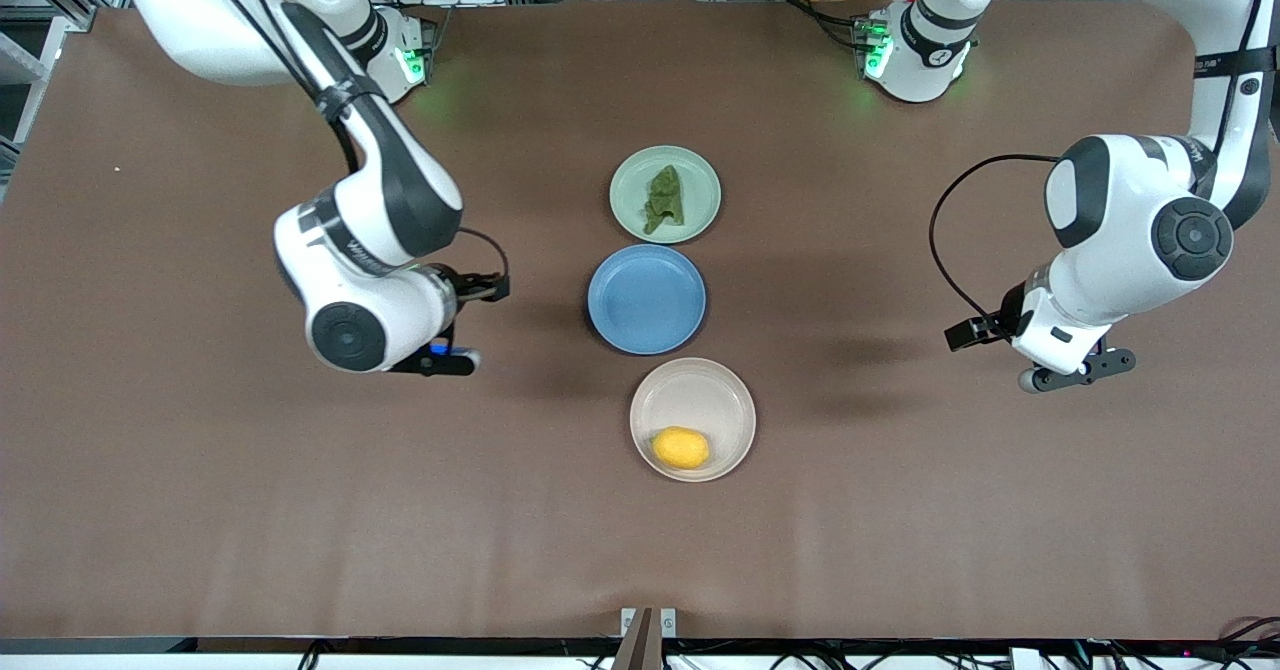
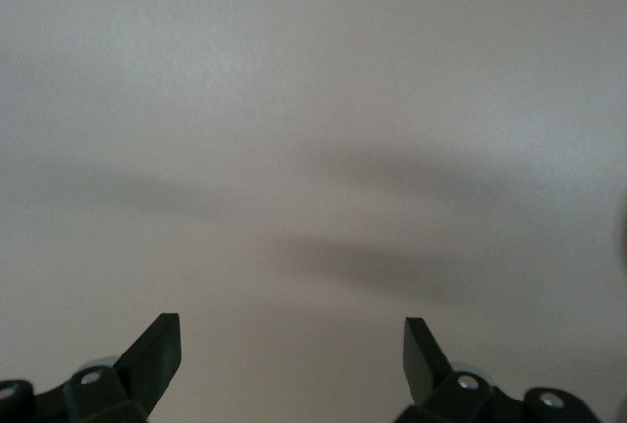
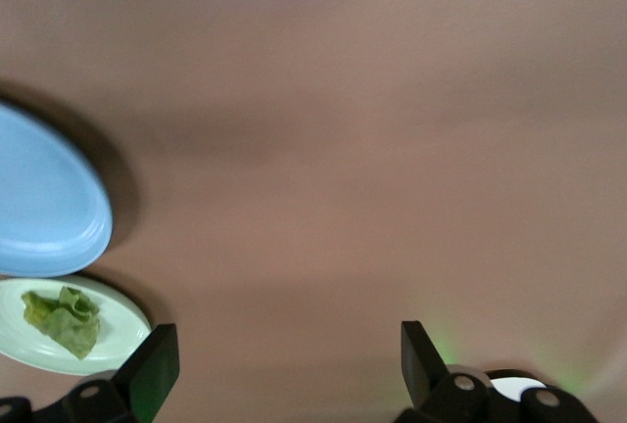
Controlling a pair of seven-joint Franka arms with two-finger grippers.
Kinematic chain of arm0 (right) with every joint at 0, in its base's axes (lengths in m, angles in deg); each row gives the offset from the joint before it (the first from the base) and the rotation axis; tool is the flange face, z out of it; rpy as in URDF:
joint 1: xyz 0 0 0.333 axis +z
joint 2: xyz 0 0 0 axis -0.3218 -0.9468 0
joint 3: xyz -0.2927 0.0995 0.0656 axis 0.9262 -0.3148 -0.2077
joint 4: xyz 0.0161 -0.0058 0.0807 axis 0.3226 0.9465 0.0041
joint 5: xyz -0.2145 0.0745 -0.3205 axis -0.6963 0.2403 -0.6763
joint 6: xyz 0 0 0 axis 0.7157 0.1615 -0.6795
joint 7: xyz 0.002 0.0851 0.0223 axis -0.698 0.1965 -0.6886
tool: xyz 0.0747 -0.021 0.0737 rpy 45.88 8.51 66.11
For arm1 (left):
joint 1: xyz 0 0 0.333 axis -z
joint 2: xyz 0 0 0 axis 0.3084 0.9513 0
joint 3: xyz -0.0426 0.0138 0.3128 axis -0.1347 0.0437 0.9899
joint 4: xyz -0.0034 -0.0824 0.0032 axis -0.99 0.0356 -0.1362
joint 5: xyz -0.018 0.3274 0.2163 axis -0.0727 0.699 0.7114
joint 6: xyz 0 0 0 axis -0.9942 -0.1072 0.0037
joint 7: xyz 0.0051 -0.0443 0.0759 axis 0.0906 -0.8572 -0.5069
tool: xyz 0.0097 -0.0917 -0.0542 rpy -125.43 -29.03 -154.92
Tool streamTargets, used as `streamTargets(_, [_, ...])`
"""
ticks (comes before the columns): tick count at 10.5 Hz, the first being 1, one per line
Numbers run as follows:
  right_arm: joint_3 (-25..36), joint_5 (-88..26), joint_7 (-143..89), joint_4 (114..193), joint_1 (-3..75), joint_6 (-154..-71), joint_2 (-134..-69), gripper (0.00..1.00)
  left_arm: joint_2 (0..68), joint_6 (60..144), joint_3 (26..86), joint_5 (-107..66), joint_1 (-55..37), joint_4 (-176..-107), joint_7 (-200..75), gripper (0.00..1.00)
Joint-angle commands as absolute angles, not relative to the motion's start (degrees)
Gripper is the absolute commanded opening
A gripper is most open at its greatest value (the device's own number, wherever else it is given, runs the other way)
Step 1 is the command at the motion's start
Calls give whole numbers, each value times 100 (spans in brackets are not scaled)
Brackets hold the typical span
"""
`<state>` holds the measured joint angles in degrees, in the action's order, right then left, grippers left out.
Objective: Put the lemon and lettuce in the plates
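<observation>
The yellow lemon [image 1: 681, 447] lies in the beige-white plate [image 1: 700, 390], the plate nearest the front camera. The dark green lettuce [image 1: 664, 200] lies in the pale green plate [image 1: 632, 190], the plate farthest from the camera. My right gripper [image 1: 440, 355] is open and empty over bare table toward the right arm's end. Its wrist view [image 3: 290, 364] shows the lettuce [image 3: 64, 317] on the green plate [image 3: 20, 352]. My left gripper [image 1: 1075, 375] is open and empty over bare table toward the left arm's end; its wrist view [image 2: 292, 359] shows only table.
A blue round plate [image 1: 647, 298] sits empty between the two plates; it also shows in the right wrist view [image 3: 39, 208]. The three plates form a line down the middle of the brown table [image 1: 200, 510].
</observation>
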<state>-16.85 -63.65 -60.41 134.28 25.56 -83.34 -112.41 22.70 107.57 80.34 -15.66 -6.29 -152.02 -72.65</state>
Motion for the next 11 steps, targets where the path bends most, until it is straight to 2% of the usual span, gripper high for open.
streamTargets(1, [-1808,-6802,-6070,13374,2045,-8265,-11141,100,1598,11009,7996,-1702,-689,-15981,-7120,100])
streamTargets(4, [-1765,-7567,-5292,13374,1966,-8142,-10992,100,834,11009,7996,-1702,-689,-16772,-7120,100])
streamTargets(8, [-1773,-7613,-5147,13418,1438,-8151,-10553,100,446,10992,7996,-1675,-794,-17090,-7120,100])
streamTargets(11, [-1782,-7605,-5165,13479,1271,-8343,-10236,100,349,10974,8023,-1614,-1074,-16872,-7085,100])
